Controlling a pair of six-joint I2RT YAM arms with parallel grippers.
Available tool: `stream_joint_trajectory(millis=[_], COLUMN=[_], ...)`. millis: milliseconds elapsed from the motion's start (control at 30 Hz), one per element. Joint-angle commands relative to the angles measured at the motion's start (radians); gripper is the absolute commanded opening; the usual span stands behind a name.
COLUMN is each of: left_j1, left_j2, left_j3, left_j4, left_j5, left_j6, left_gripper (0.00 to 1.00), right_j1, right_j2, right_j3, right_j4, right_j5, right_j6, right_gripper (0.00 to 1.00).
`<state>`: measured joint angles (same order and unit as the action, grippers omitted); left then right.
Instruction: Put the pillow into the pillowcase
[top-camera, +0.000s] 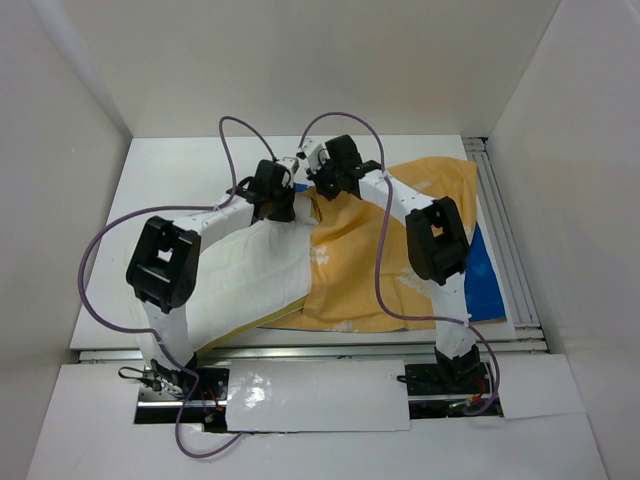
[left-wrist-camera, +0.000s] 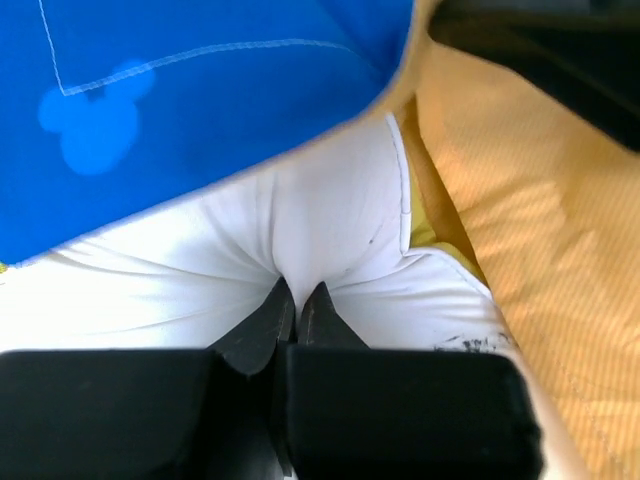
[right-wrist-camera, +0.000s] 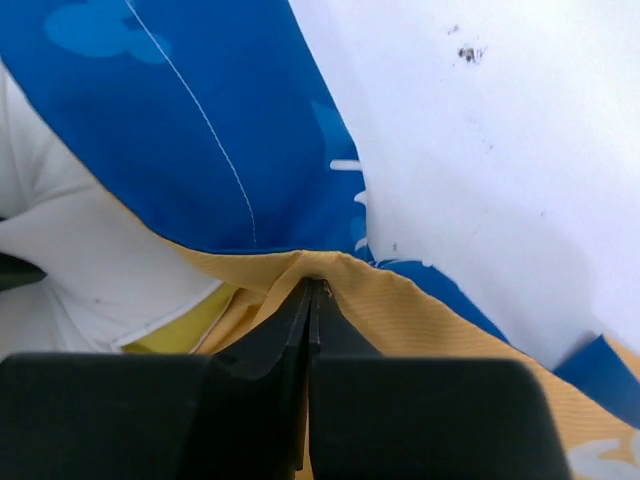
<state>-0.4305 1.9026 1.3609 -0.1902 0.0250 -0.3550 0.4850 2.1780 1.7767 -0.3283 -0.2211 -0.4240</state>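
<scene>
Lying on the white surface (top-camera: 170, 170), the pillow (top-camera: 245, 285) is showing only its near left portion. Its far right end is disappearing under the mouth of the pillowcase (top-camera: 375, 270).

Item one, left hand (left-wrist-camera: 295, 300): the fingers are pressing almost together on a bunched fold of the pillow's white cover at that far end, so it is gripping the pillow. From overhead its fingertips are too dark and small to separate.

Item two, right hand (right-wrist-camera: 312, 292): the fingers are clamping tight on the orange hem of the pillowcase, just right of the pillow's far corner, with the blue side rising beyond the hem.

Item three, pillowcase: the orange face is lying upward to the right of the pillow, wrinkled. A blue strip is peeking out along the edge farthest from the pillow, partly blocked by the right arm (top-camera: 435, 240). Pale mouse-head shapes and white stitching are showing on the blue; the white lettering is cut off and unreadable.

A yellow strip is showing beside the pillow's corner in both wrist views, and I cannot tell whether it is trim or lining. How deep the pillow is sitting inside is not showing.
</scene>
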Motion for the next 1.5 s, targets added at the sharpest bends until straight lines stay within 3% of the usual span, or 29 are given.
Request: stream_joint_trajectory(millis=[0, 233, 500, 633, 700, 733, 800, 900, 1033, 1133, 1200, 1467], left_j1=[-0.014, -0.014, -0.071, -0.08, -0.08, -0.08, -0.071, -0.047, -0.047, -0.047, -0.047, -0.037], left_j2=[-0.04, -0.192, -0.318, -0.321, -0.3, -0.289, -0.257, -0.229, -0.218, -0.227, -0.237, -0.283], left_j3=[-0.039, -0.155, -0.26, -0.269, -0.235, -0.235, -0.221, -0.21, -0.22, -0.239, -0.249, -0.272], left_j4=[0.009, 0.098, 0.159, 0.14, 0.103, 0.075, 0.066, 0.057, 0.09, 0.101, 0.112, 0.112], left_j5=[0.072, 0.116, 0.204, 0.1, 0.035, 0.011, -0.004, 0.027, 0.047, 0.047, 0.047, 0.036], left_j6=[0.054, 0.119, 0.203, 0.173, 0.148, 0.136, 0.1, 0.064, 0.045, 0.036, 0.036, 0.016], left_gripper=[0.0, 0.0, 0.0, 0.0, 0.0, 0.0, 0.0, 0.0, 0.0, 0.0, 0.0, 0.0], right_j1=[-0.011, -0.011, 0.035, 0.075, 0.075, 0.075, 0.075, 0.064, 0.13, 0.184, 0.211, 0.271], right_j2=[0.008, -0.141, -0.184, -0.141, -0.132, -0.145, -0.187, -0.289, -0.383, -0.383, -0.339, -0.231], right_j3=[0.079, 0.017, 0.075, 0.182, 0.204, 0.204, 0.141, -0.037, -0.14, -0.155, -0.122, -0.034], right_j4=[0.021, 0.207, 0.23, -0.002, -0.098, -0.142, -0.227, -0.3, -0.368, -0.394, -0.419, -0.563], right_j5=[-0.069, -0.125, -0.138, -0.02, 0.164, 0.213, 0.321, 0.241, 0.192, 0.221, 0.267, 0.452], right_j6=[0.007, 0.135, 0.208, 0.143, 0.237, 0.273, 0.388, 0.438, 0.484, 0.495, 0.507, 0.574], right_gripper=[0.0, 0.0, 0.0, 0.0, 0.0, 0.02, 0.16, 0.54, 0.69, 0.75, 0.84, 0.84])
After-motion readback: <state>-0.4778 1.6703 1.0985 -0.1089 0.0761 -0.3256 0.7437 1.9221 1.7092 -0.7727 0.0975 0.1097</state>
